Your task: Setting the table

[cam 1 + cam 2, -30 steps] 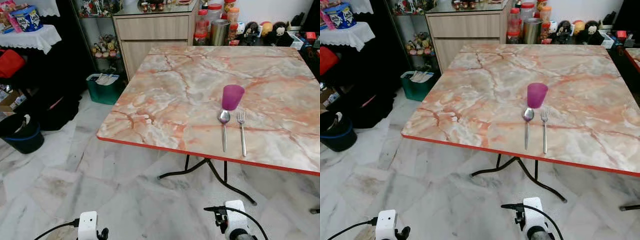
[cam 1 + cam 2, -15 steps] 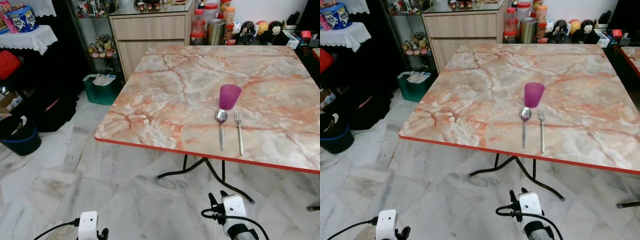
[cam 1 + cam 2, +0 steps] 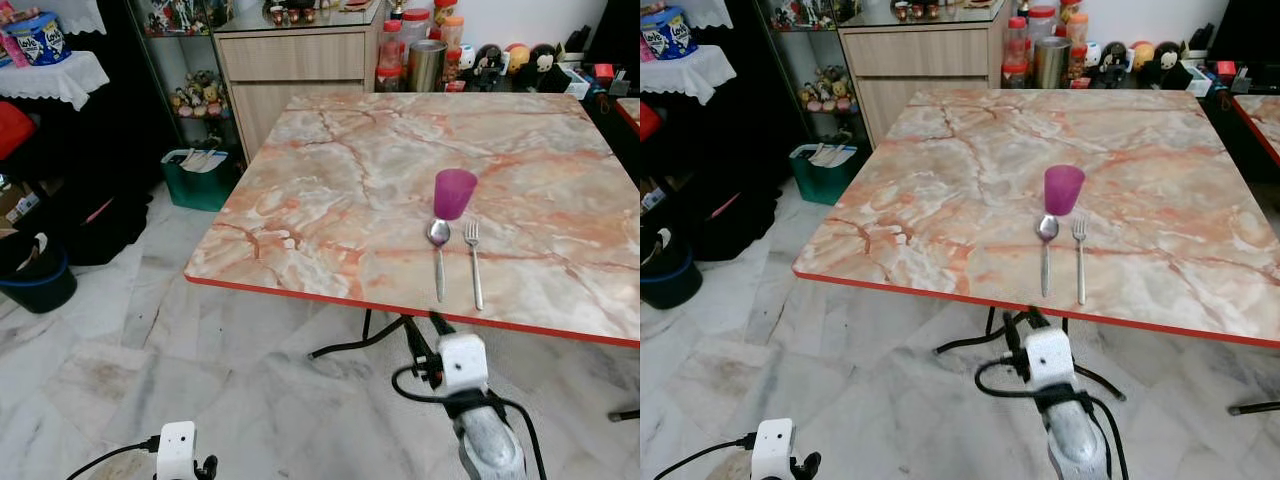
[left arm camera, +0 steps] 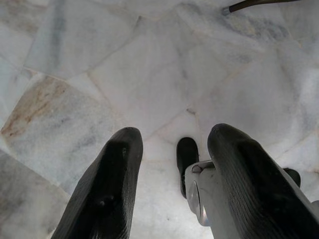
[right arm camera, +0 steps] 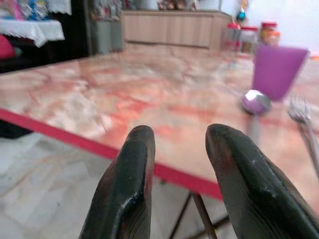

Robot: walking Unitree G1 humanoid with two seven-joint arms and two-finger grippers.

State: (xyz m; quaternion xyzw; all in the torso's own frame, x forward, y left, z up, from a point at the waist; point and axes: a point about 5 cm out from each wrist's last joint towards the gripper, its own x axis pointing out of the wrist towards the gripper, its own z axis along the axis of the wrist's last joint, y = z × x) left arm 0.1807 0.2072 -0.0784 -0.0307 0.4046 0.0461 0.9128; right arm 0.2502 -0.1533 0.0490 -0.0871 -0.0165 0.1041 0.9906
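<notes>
A purple cup stands on the marble table, right of its middle. Just in front of the cup, a spoon and a fork lie side by side, handles toward the red front edge. My right gripper is raised just above the height of that edge, in front of the cutlery. Its fingers are open and hold nothing. In the right wrist view the right gripper looks across the tabletop at the cup, spoon and fork. My left gripper hangs open over the floor.
Jars and a metal canister stand at the table's far edge beside a wooden cabinet. A green bin and a black bucket sit on the marble floor to the left. Black table legs spread under the table.
My right arm has risen from a little below the tabletop up to the table's front edge. The view has shifted slightly. The left arm and the tableware have stayed put.
</notes>
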